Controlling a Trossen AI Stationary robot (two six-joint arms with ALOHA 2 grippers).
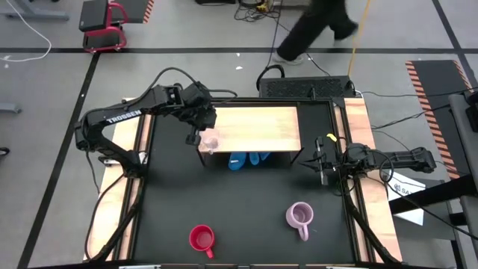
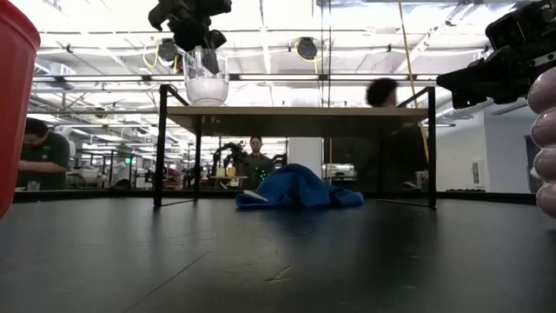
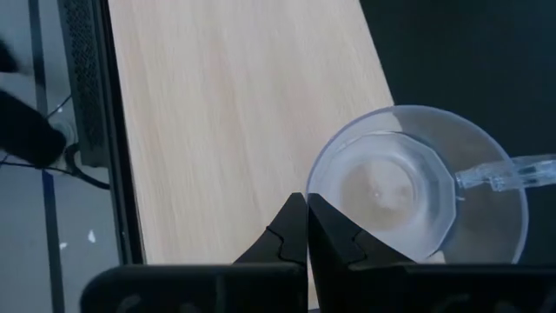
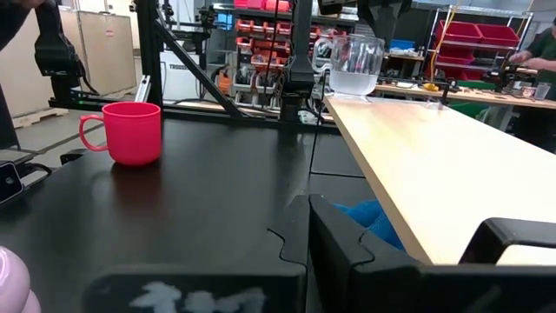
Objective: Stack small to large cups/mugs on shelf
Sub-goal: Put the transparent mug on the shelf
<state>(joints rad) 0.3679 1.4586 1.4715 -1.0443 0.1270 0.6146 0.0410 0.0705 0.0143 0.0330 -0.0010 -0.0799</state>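
The small clear glass cup is at the near left corner of the shelf's light wooden top. It also shows in the low view. My left gripper is above it, shut on it. The red mug and the lilac mug stand upright on the black tabletop near its front edge. My right gripper is shut and empty, just off the shelf's near right corner. My left gripper pinches the glass cup's rim between its two fingers, on the side opposite the clear handle. The fingers come from above, pointing down. The cup hangs upright below them. I cannot tell whether its base touches the shelf top.
A crumpled blue cloth lies on the tabletop under the shelf. The shelf stands on thin black legs. A person walks on the floor beyond the table's far edge. Other people show in the room behind.
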